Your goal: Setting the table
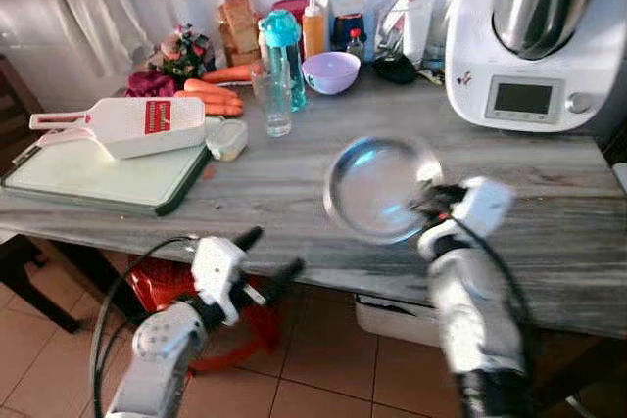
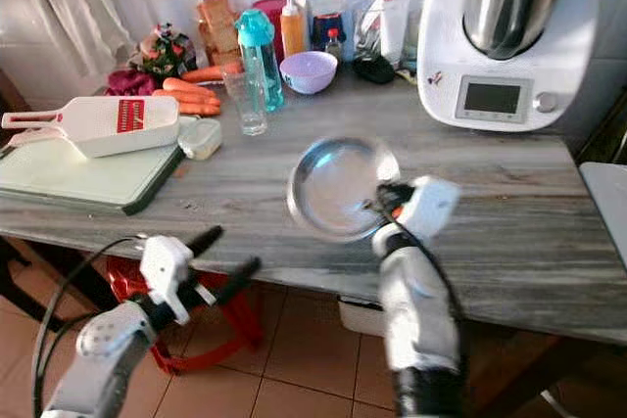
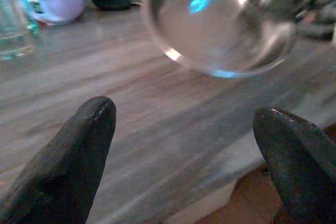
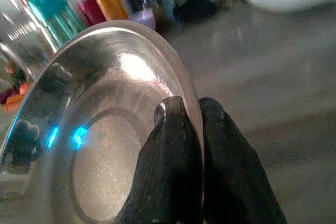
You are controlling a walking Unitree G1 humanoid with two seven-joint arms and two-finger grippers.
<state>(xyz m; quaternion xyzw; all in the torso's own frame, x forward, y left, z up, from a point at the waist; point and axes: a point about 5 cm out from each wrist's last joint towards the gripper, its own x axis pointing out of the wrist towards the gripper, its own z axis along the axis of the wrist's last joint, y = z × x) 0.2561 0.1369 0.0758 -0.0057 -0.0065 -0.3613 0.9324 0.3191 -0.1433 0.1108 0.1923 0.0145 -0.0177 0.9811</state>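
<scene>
- The right gripper (image 1: 428, 205) was clamped on the rim of a steel plate (image 1: 380, 188), one finger inside the rim and one outside, as the right wrist view showed.
- The steel plate was tilted and held above the grey table (image 1: 549, 232), near its front edge; it looked blurred, so whether it touched the surface could not be told.
- The left gripper (image 1: 270, 256) hung in front of the table edge, slightly above the level of the tabletop, with its two fingers spread wide and nothing between them.
- Judged from this, the setting was at an early stage: one plate was in hand and not yet laid down, and no laid place could be seen on the table.
- Counted at the back of the table: one purple bowl (image 1: 331, 71), one drinking glass (image 1: 276, 103), one teal bottle (image 1: 283, 51), one white kitchen machine (image 1: 534, 36).
- To the left lay one cutting board (image 1: 88, 178) with one white grater (image 1: 127, 124) resting on it, and a few carrots (image 1: 217, 90) behind; their exact number was unclear.
</scene>
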